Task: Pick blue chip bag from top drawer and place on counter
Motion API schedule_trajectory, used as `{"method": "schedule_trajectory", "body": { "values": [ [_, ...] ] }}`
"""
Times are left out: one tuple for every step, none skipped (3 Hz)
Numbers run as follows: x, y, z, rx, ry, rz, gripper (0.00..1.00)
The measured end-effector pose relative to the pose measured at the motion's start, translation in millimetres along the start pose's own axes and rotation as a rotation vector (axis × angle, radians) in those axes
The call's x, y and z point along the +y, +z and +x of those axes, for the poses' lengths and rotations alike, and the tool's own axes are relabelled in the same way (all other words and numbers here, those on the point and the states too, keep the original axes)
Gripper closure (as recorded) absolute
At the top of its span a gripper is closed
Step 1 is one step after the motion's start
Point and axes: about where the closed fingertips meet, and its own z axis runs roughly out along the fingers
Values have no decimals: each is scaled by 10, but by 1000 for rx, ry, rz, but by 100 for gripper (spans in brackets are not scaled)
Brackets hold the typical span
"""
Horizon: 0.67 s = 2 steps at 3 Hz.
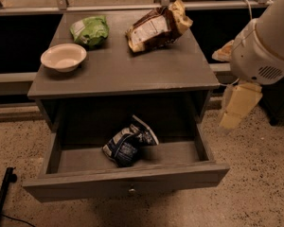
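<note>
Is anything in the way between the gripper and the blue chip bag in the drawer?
Nothing lies over the blue chip bag, and the top drawer is open. The gripper hangs to the right, outside the drawer's right wall, so only that wall lies between them. Coming from above looks clear.

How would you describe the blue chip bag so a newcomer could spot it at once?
Find the grey cabinet's open top drawer, below the counter. The blue chip bag lies alone inside; the gripper hangs beside the cabinet. It is crumpled navy with white panels, unlike the green bag and brown bag on top.
</note>
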Motion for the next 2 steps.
{"method": "schedule_trajectory", "body": {
  "values": [
    [86,240,2,-88,102,-64,0],
    [259,695,-153,-207,234,-135,0]
  ]
}}
